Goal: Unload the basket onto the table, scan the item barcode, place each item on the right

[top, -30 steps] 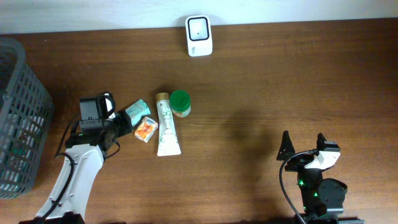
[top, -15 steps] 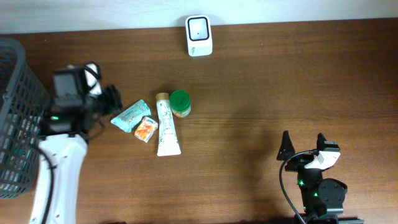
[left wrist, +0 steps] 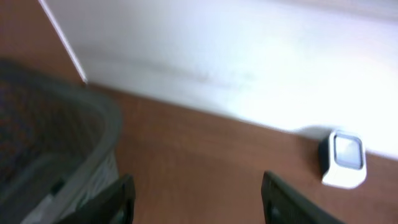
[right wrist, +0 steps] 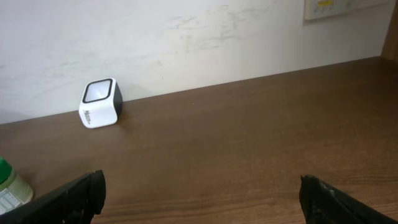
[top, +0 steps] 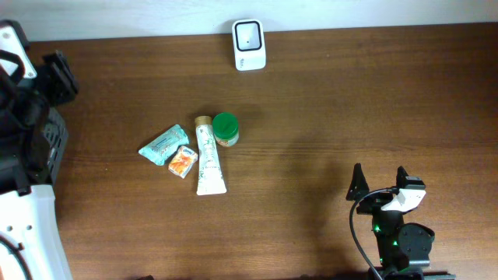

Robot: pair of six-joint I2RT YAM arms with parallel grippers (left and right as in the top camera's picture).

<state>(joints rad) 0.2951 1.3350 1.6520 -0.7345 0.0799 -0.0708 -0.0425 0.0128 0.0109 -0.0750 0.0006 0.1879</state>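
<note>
Four items lie together left of the table's middle: a teal packet (top: 163, 145), a small orange packet (top: 182, 162), a white tube (top: 208, 159) and a green-lidded jar (top: 226, 130). The white barcode scanner (top: 249, 45) stands at the back edge by the wall, and also shows in both wrist views (left wrist: 343, 158) (right wrist: 99, 102). My left gripper (top: 39, 89) is raised at the far left over the basket, open, with nothing between its fingers (left wrist: 118, 199). My right gripper (top: 380, 183) rests open and empty at the front right, and the jar's edge (right wrist: 9, 186) shows at its far left.
A dark mesh basket (left wrist: 56, 143) stands at the table's left edge, mostly covered by my left arm in the overhead view (top: 50, 148). A white wall runs along the back.
My left arm has pulled away from the teal packet and swung up and left over the basket, empty. The packet stays on the table. The right arm has not moved.
</note>
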